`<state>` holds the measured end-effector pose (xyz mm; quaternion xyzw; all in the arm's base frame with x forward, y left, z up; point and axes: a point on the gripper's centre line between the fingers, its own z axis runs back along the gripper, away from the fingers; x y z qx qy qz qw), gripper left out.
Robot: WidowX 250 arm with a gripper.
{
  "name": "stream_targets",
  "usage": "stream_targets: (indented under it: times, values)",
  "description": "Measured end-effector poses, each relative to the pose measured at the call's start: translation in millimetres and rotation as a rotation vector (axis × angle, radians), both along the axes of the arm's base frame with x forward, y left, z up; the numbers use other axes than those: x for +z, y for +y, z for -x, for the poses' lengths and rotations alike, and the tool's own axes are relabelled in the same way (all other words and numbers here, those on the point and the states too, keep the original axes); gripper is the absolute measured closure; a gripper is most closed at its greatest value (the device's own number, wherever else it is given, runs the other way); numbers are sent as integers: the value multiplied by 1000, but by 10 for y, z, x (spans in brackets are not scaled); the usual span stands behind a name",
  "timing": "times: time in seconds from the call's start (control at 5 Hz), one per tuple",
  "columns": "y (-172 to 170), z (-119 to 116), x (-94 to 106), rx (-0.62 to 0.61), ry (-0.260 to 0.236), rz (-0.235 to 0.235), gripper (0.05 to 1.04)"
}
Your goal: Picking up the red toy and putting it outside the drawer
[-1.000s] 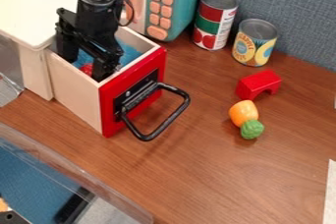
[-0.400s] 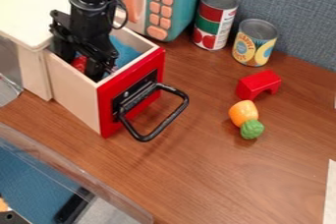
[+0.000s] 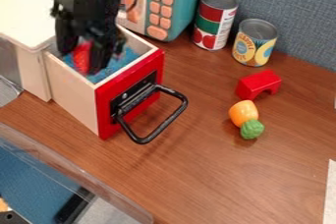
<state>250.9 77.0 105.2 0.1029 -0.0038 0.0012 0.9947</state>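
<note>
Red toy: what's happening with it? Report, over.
Gripper closed on red toy. Toy at the open top of the drawer, not yet outside. Drawer's walls in the way.

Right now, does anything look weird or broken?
Nothing looks spilled or broken. The drawer is open, but that fits the job: the gripper has the red toy between its fingers. The red-and-green can and yellow can stand upright; the orange toy lies near the red arch.

Drawer [image 3: 73,93] left, cans [image 3: 215,20] right
Block [image 3: 257,84] before the cans, vegetable [image 3: 243,113] before it; toy [image 3: 81,60] seemingly in or just above the drawer.
</note>
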Motion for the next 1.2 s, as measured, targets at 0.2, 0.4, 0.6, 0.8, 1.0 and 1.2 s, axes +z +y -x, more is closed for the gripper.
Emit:
stream_targets:
  times: [0.2,0.4,0.6,0.8,1.0,1.2]
  values:
    - [-191,-155,201,-61,-62,-18,373]
    - [-505,-352,216,-158,-85,-19,373]
    - [-822,-580,-18,-256,-60,2,384]
    - [-989,-825,-192,-300,-57,27,389]
    - [-1097,-1135,-291,-315,-85,58,389]
    - [-1141,-1306,-301,-334,-109,67,389]
